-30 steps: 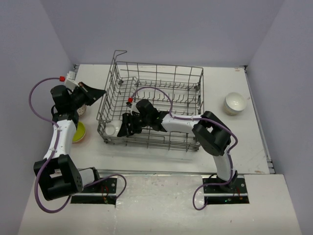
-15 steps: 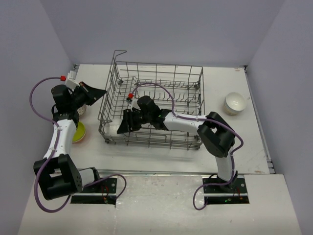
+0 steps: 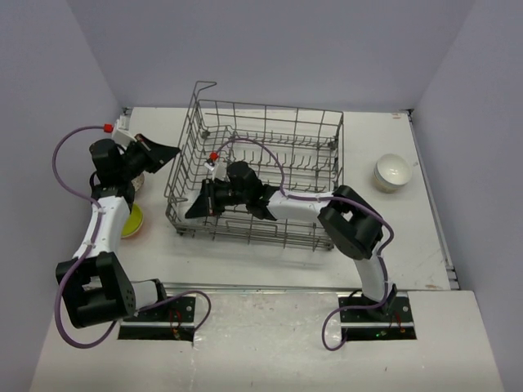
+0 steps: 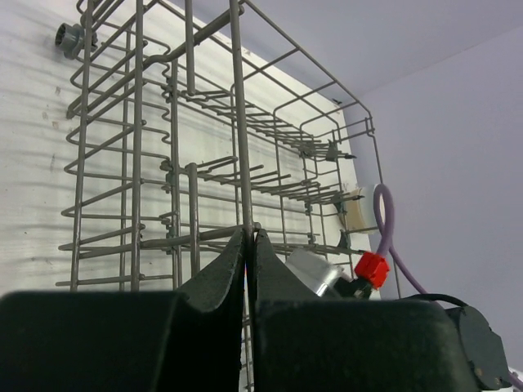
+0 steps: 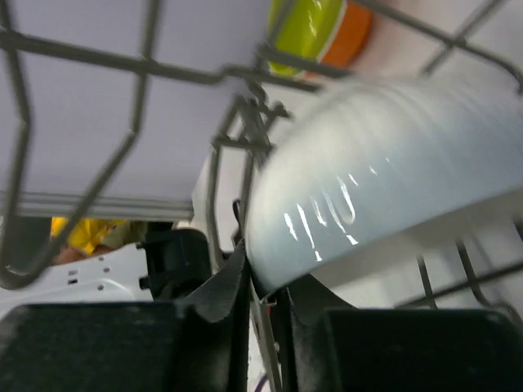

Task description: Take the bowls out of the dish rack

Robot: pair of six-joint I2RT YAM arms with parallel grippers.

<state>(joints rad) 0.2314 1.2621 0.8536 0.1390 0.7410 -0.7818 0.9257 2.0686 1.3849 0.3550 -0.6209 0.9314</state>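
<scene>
The grey wire dish rack [image 3: 270,135] stands mid-table, its left end lifted a little. My left gripper [image 3: 170,150] is shut on an upright wire of the rack's left wall; in the left wrist view that wire runs between the closed fingers of the left gripper [image 4: 248,238]. My right gripper [image 3: 194,207] reaches into the rack's near-left corner. In the right wrist view the right gripper [image 5: 265,282] is shut on the rim of a white bowl [image 5: 384,171] behind the rack's wires [image 5: 122,69]. In the top view the arm hides this bowl.
A white bowl [image 3: 392,172] sits on the table right of the rack. A yellow-green bowl [image 3: 132,220] lies left of the rack beside the left arm, and shows through the wires as a green and orange bowl [image 5: 320,28]. Walls close in on the left, right and back.
My right gripper has pushed further left into the rack's corner and closed on the white bowl's rim. The rack's left end has shifted slightly with the left gripper.
</scene>
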